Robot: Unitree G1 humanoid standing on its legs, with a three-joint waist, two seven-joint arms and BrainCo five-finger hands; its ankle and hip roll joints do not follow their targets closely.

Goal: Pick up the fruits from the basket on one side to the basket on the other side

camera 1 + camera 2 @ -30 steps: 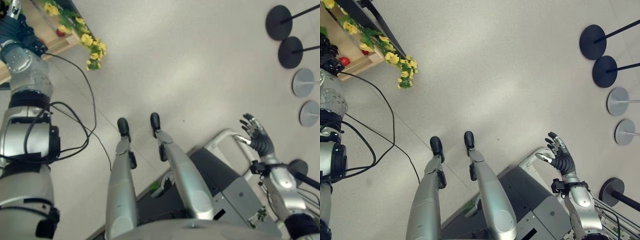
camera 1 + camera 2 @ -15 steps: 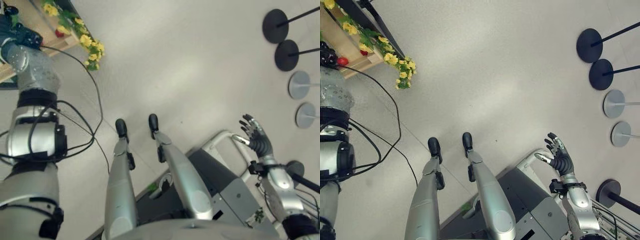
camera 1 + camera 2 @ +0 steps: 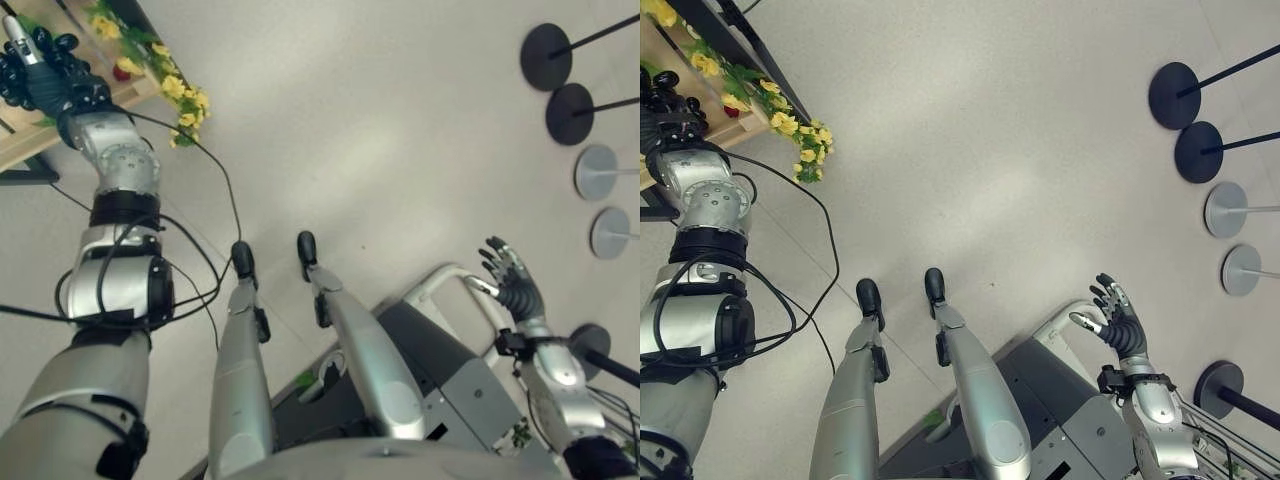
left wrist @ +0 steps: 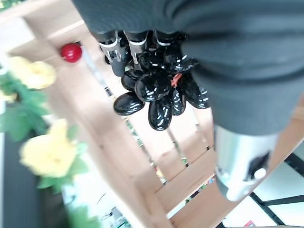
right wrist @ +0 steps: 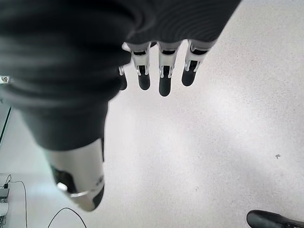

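My left hand [image 3: 52, 82] is raised at the far upper left, over a light wooden rack [image 3: 28, 140]. Its fingers [image 4: 116, 51] are spread over a bunch of glossy black grapes [image 4: 156, 90], which lies below them on the rack's slats. A small red fruit [image 4: 71, 52] lies on the wood near the yellow flowers [image 3: 175, 90]. My right hand [image 3: 512, 280] hangs at the lower right over the floor, fingers [image 5: 161, 76] straight and spread, holding nothing.
Several round stand bases, dark [image 3: 550, 57] and grey [image 3: 602, 172], line the right edge with poles running off the view. A grey metal frame [image 3: 440, 290] lies on the floor by my right hand. Pale floor stretches across the middle.
My left arm has swung to the right and downward in view, bringing more of the hand into sight above the rack. The right hand has barely moved.
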